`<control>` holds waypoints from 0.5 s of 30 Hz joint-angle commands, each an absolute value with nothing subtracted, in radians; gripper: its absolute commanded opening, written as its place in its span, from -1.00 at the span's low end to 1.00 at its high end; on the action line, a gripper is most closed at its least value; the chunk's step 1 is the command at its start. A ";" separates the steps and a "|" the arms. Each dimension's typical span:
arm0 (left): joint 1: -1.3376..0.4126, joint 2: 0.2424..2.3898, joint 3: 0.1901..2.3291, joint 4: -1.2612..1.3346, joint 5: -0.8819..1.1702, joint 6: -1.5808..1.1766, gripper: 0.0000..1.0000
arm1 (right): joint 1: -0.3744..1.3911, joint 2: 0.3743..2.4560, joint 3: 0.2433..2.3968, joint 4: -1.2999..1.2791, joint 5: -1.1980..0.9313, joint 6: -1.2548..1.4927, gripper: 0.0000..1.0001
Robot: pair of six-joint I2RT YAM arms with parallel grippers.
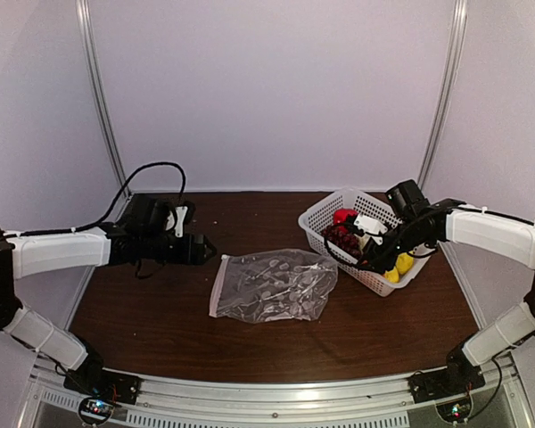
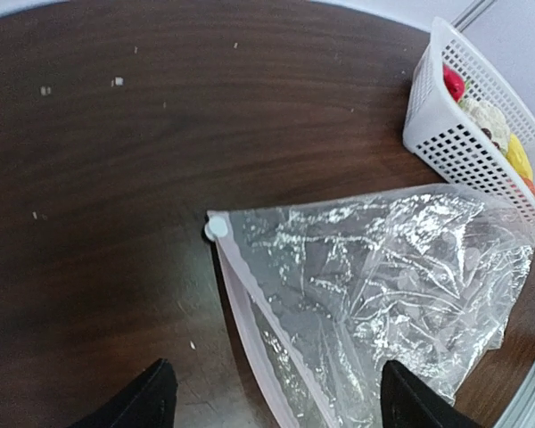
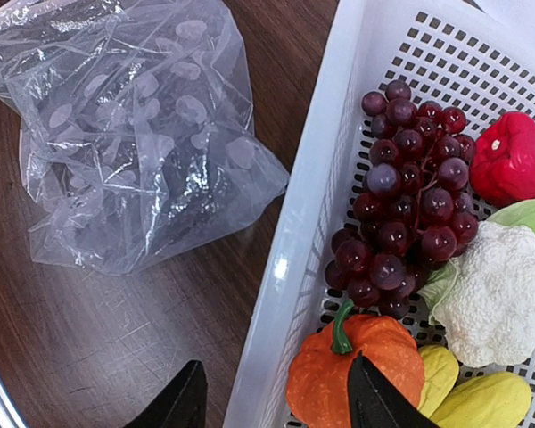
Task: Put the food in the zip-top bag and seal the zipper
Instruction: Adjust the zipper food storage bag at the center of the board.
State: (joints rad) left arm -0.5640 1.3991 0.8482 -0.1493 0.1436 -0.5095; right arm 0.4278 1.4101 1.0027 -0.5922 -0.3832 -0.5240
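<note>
Clear crinkly plastic zip-top bag (image 1: pixel 272 285) lies flat on the dark wooden tabletop (image 1: pixel 160 312) beneath the wide-open left gripper (image 2: pixel 276 374), while the right gripper (image 3: pixel 276 383), jaws apart, straddles the white mesh plastic basket (image 3: pixel 303 205) wall and the orange toy pumpkin (image 3: pixel 316 374).

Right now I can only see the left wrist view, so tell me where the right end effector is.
Observer: The right end effector hangs over the white mesh plastic basket, jaws apart, one finger on either side of its wall.
Operator: Which food is nearest it?
Observer: A small orange toy pumpkin with a green stem, just below the inner finger.
Operator: Anything else in there I can't make out?
Observer: A dark red toy grape bunch lies along that wall, next to the white toy cauliflower.
</note>
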 commanded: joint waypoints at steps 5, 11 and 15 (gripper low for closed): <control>-0.565 1.470 0.731 -0.082 0.189 -0.746 0.50 | 0.434 1.328 0.975 -0.657 -0.357 -0.521 0.12; -0.568 1.462 0.645 0.085 0.371 -0.751 0.42 | 0.434 1.249 0.922 -0.653 -0.329 -0.549 0.17; -0.571 1.487 0.626 0.159 0.448 -0.777 0.26 | 0.436 1.229 0.911 -0.657 -0.360 -0.561 0.18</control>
